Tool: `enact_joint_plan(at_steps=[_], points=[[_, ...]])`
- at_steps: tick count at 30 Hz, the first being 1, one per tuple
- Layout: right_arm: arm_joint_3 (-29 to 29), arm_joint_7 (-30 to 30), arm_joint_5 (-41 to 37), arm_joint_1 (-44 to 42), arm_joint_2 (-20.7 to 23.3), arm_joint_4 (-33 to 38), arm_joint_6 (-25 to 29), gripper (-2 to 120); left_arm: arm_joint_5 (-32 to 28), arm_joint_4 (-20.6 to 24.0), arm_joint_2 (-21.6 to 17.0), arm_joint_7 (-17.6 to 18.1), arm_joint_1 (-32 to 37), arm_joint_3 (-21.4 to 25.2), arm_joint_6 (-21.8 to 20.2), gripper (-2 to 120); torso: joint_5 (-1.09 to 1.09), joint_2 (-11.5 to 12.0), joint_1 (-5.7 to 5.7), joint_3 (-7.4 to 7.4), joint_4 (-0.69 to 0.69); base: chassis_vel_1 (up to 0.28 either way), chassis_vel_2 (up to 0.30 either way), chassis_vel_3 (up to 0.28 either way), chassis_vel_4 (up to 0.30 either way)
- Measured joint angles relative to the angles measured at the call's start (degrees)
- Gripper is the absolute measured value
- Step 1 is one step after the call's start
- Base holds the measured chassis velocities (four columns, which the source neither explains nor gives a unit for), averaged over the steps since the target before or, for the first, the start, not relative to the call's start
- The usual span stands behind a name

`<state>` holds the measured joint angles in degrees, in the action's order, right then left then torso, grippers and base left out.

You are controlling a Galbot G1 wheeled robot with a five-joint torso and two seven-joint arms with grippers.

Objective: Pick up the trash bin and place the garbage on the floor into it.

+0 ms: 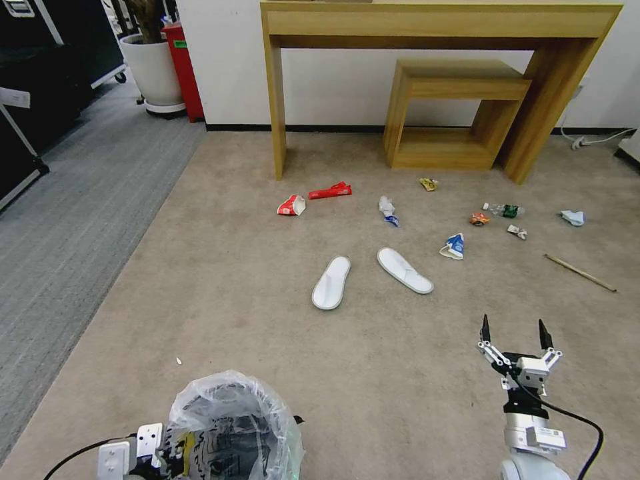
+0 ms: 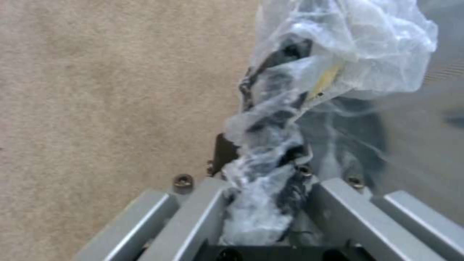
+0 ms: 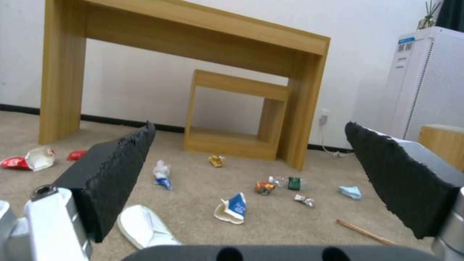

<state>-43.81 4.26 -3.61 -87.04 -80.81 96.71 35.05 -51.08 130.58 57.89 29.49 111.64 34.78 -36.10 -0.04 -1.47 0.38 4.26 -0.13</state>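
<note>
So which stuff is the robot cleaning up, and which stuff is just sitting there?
For the job: the bin held in the left hand; the open right hand; wrappers, slippers, small bottle and stick on the carpet.

Just sitting there: wooden desk, plant pot, red box.

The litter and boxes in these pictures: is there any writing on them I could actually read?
No text can be read.
Red box: green label, too small.
White cabinet: blue label and marks, blurred.
Blue-white wrapper: print blurred.
Red-white wrapper: print too small.
Bottle: green label, too small.
</note>
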Motion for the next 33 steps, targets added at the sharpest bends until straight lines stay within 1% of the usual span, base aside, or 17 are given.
enact_joint_plan(at_steps=[5,7,8,9,10,12,13,14,16,17,20,21,23,25,27,33], points=[[0.1,0.0,0.0,-0.1,0.0,-0.7,0.4,100,-1.6,1.5,-0.1,1.2,0.4,0.4,-0.6,0,-0.03,0.0,0.0,0.0,0.0,0.0,0.0,0.0,0.0],[0.3,0.0,0.1,-0.1,-0.1,-1.4,0.7,100,-3.5,2.7,-1.0,2.4,0.8,1.6,-0.9,0,0.03,0.0,0.0,0.0,0.0,0.0,0.0,0.0,0.0],[0.3,0.0,0.1,-0.1,-0.1,-1.4,0.7,100,-3.5,2.7,-1.0,2.4,0.8,1.6,-0.9,0,0.03,0.0,0.0,0.0,0.0,0.0,0.0,0.0,0.0],[0.5,0.0,0.3,-0.1,-0.3,-1.6,0.8,100,-5.3,3.9,-2.1,3.4,1.1,2.9,-1.0,0,0.04,0.0,0.0,0.0,0.0,0.0,0.0,0.0,0.0],[0.5,0.0,0.3,-0.1,-0.4,-1.6,0.9,100,-6.0,4.2,-2.4,3.7,1.1,3.3,-1.0,0,0.03,0.0,0.0,0.0,0.0,0.0,0.0,0.0,0.0],[0.7,0.0,0.5,0.0,-0.7,-1.6,0.9,100,-9.3,6.2,-4.1,5.6,1.2,5.0,-1.3,0,0.04,0.0,0.0,0.0,0.0,0.0,0.0,0.0,0.0],[0.7,0.0,0.5,0.0,-0.7,-1.6,0.9,100,-9.3,6.2,-4.1,5.6,1.2,5.0,-1.3,0,0.04,0.0,0.0,0.0,0.0,0.0,0.0,0.0,0.0],[0.8,-0.1,0.6,0.0,-0.8,-1.6,0.9,100,-11.4,7.1,-5.1,6.8,1.2,5.7,-1.5,0,0.04,0.0,0.0,0.0,0.0,0.0,0.0,0.0,0.0],[0.9,-0.1,0.8,-0.1,-1.0,-1.6,1.0,100,-13.3,8.0,-6.4,7.6,1.2,6.5,-1.6,0,0.03,0.0,0.0,0.0,0.0,0.0,0.0,0.0,0.0],[0.9,-0.1,0.8,-0.1,-1.0,-1.6,1.0,100,-13.3,8.0,-6.4,7.6,1.2,6.5,-1.6,0,0.03,0.0,0.0,0.0,0.0,0.0,0.0,0.0,0.0],[0.9,-0.2,0.9,-0.4,-1.2,-1.2,1.0,100,-17.9,10.3,-8.6,10.2,1.2,8.1,-1.9,0,0.05,0.0,0.0,0.0,0.0,0.0,0.0,0.0,0.0],[0.9,-0.2,0.9,-0.4,-1.2,-1.2,1.0,100,-17.9,10.3,-8.6,10.2,1.2,8.1,-1.9,0,0.05,0.0,0.0,0.0,0.0,0.0,0.0,0.0,0.0],[0.9,-0.2,1.1,-0.6,-1.3,-1.0,1.0,100,-20.3,11.8,-10.5,11.6,1.4,8.6,-2.2,0,0.04,0.0,0.0,-0.01,0.0,0.0,0.0,0.0,0.0],[0.8,-0.2,1.2,-0.7,-1.4,-1.0,1.1,100,-21.0,12.0,-11.1,12.2,1.4,8.7,-2.3,0,0.05,0.0,0.0,-0.01,0.0,0.0,0.0,0.0,0.0],[0.8,-0.2,1.6,-0.8,-1.6,-1.0,1.1,100,-23.7,12.0,-12.1,13.6,0.5,9.0,-2.3,0,0.04,0.0,0.0,-0.01,0.01,0.0,0.0,0.0,0.0],[0.8,-0.2,2.1,-0.8,-2.0,-0.7,1.1,100,-27.0,10.3,-13.3,14.7,-2.1,10.0,-2.2,0,0.04,0.0,-0.01,-0.01,0.0,0.0,0.0,0.0,0.0]])
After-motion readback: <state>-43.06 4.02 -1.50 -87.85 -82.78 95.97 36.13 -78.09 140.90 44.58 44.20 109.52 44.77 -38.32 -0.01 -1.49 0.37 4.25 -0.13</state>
